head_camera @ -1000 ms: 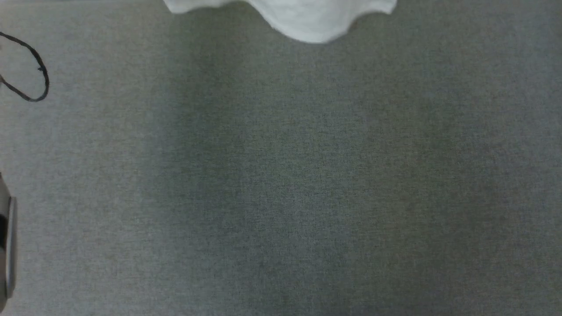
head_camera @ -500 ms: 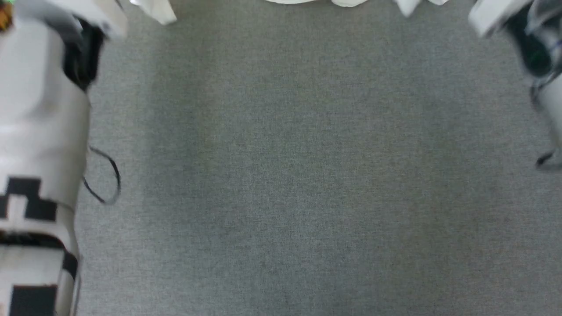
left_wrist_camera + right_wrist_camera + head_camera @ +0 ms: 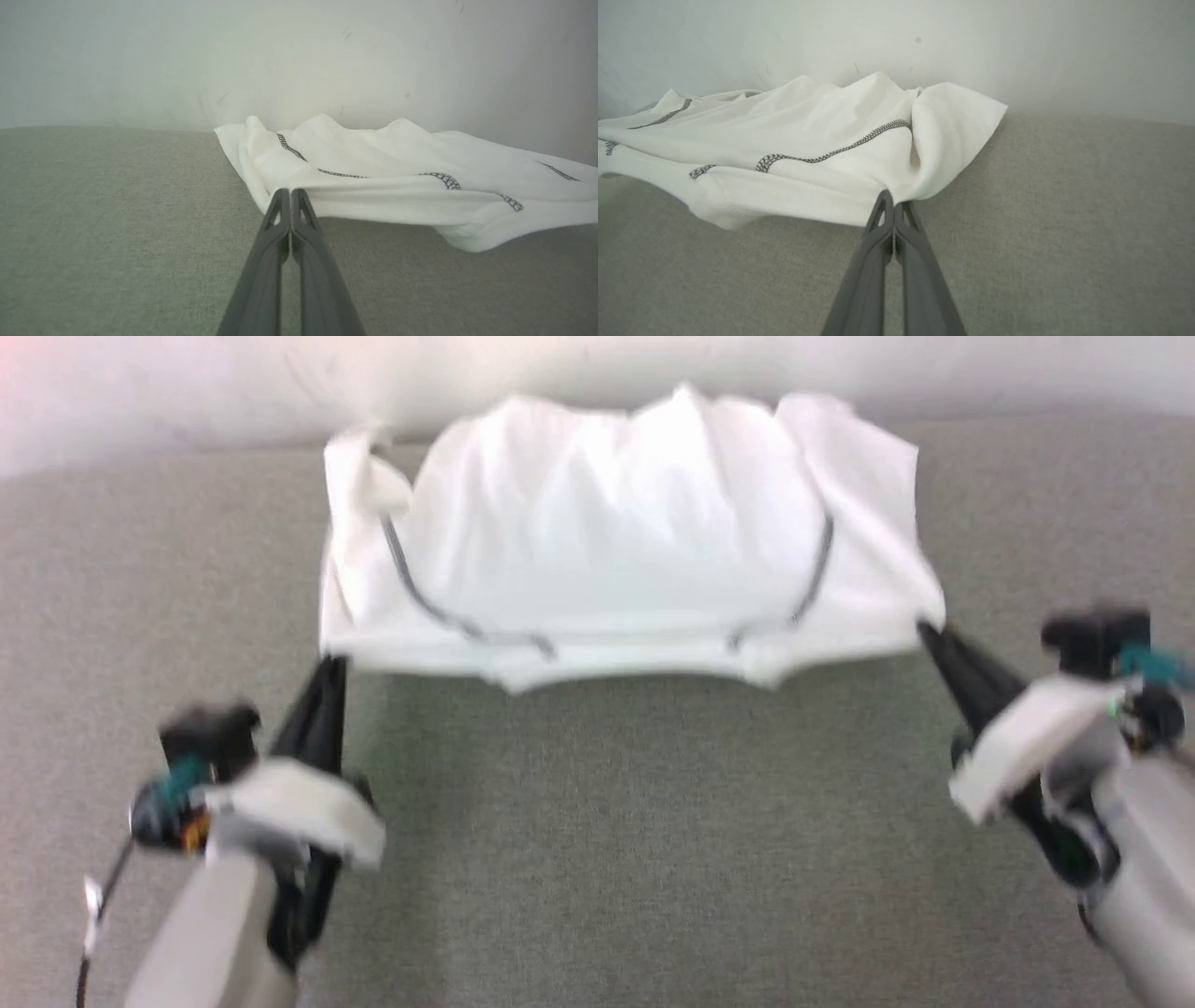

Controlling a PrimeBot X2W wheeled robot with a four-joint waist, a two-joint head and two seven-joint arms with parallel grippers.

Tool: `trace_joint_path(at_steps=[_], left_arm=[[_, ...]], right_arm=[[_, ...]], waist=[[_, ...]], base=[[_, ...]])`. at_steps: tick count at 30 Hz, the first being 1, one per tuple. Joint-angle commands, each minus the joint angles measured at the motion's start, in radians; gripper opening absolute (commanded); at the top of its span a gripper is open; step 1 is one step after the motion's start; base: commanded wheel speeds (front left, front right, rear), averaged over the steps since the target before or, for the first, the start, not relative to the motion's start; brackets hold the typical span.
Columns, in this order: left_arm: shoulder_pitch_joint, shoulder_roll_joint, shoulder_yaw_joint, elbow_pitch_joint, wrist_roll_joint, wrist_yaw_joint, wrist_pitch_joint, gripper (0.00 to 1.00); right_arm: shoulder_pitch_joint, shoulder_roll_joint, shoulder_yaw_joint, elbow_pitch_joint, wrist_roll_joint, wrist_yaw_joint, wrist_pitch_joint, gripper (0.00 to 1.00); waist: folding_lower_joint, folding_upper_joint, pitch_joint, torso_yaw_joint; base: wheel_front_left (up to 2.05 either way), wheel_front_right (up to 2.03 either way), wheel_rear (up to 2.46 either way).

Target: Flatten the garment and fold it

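- The garment (image 3: 616,541), a white thin shirt, lies bunched at the far side of the grey fabric-covered tabletop (image 3: 607,849), close against the pale wall (image 3: 187,383).
- Its near edge is stretched sideways between the two arms and sags a little in the middle, with a shadow on the tabletop under it.
- The left end effector (image 3: 331,663) is clenched on the garment's near left corner; in the left wrist view its two dark fingers (image 3: 280,233) press together, tips pinching the hem of the garment (image 3: 397,186).
- The right end effector (image 3: 926,633) is clenched on the near right corner; in the right wrist view its tips (image 3: 891,198) meet under a fold of the garment (image 3: 808,140).
- Dark grey seam stitching (image 3: 831,151) runs in curved lines across the cloth.
- The head view is blurred.
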Motion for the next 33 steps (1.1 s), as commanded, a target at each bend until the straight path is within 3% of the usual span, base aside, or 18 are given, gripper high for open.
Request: trace_joint_path(at_steps=[1,9,14,19,24,33], left_arm=[[0.016,0.012,0.007,-0.012,0.005,0.013,0.001,0.00],[0.424,0.085,0.000,-0.445,0.008,0.163,0.209,0.00],[0.580,0.119,-0.007,-0.603,-0.016,0.215,0.340,0.00],[0.690,0.146,-0.013,-0.673,-0.046,0.259,0.460,0.00],[0.778,0.168,-0.015,-0.677,-0.096,0.274,0.555,0.00],[0.817,0.170,-0.028,-0.602,-0.206,0.214,0.628,0.00]], right_arm=[[0.018,-0.012,-0.012,-0.004,-0.005,-0.002,0.003,0.00],[0.411,0.024,-0.270,-0.316,-0.131,-0.002,0.199,0.00],[0.649,0.141,-0.438,-0.537,-0.233,-0.002,0.369,0.00],[0.831,0.263,-0.533,-0.693,-0.303,-0.002,0.538,0.00],[0.957,0.343,-0.580,-0.758,-0.332,-0.002,0.678,0.00],[1.047,0.389,-0.594,-0.776,-0.357,-0.002,0.850,0.00]], waist=[[0.0004,0.0000,-0.055,-0.003],[0.0004,0.0000,-0.124,-0.007],[0.0004,0.0000,-0.149,0.007],[0.0004,0.0000,-0.164,0.018],[0.0004,0.0000,-0.178,0.021],[0.0004,0.0000,-0.174,0.015]], base=[[0.00,0.00,0.00],[0.00,0.00,0.00],[0.00,0.00,0.00],[0.00,0.00,0.00],[0.00,0.00,0.00],[0.00,0.00,0.00]])
